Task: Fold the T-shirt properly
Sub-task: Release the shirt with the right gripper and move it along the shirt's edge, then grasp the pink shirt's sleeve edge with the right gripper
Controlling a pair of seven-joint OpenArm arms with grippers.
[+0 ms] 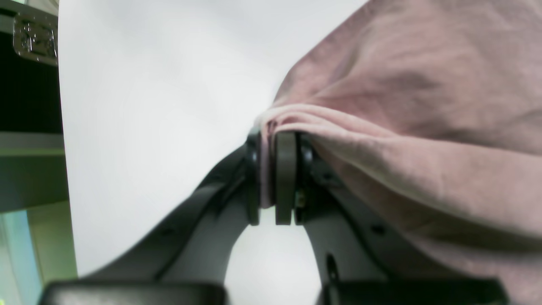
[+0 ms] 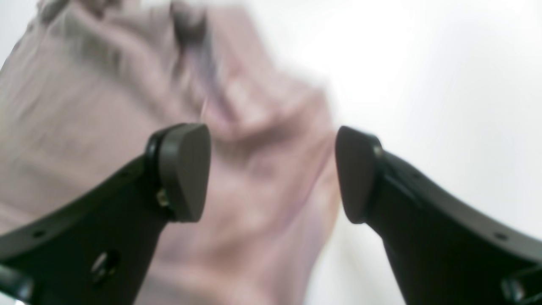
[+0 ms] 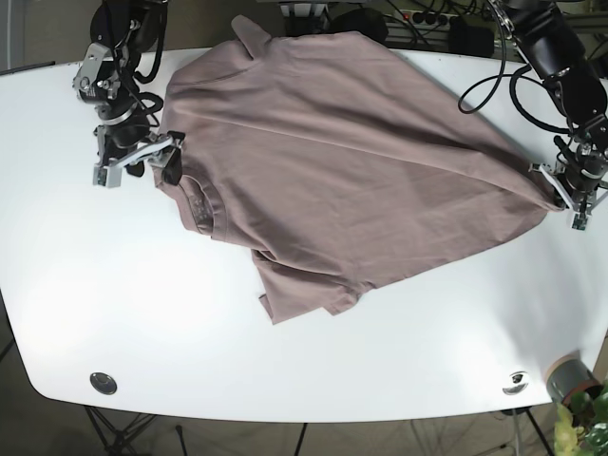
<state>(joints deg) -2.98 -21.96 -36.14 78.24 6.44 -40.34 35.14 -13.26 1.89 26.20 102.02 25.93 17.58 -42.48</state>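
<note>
A dusty-pink T-shirt point(image 3: 342, 152) lies spread across the white table point(image 3: 142, 313), with its collar point(image 3: 201, 204) toward the left and one sleeve at the front. My left gripper point(image 3: 562, 195) is at the shirt's right corner. In the left wrist view it point(image 1: 273, 178) is shut on a bunched fold of the pink fabric point(image 1: 423, 106). My right gripper point(image 3: 138, 163) is at the shirt's left edge near the collar. In the right wrist view it point(image 2: 271, 173) is open, with the blurred shirt point(image 2: 106, 84) under and between its fingers point(image 2: 182, 169).
Black cables point(image 3: 494, 85) hang over the table's back right. Round metal grommets sit near the front left point(image 3: 103, 382) and front right point(image 3: 516, 382). A potted plant point(image 3: 579, 418) stands past the front right corner. The table's edge point(image 1: 63, 127) shows left of my left gripper in the left wrist view.
</note>
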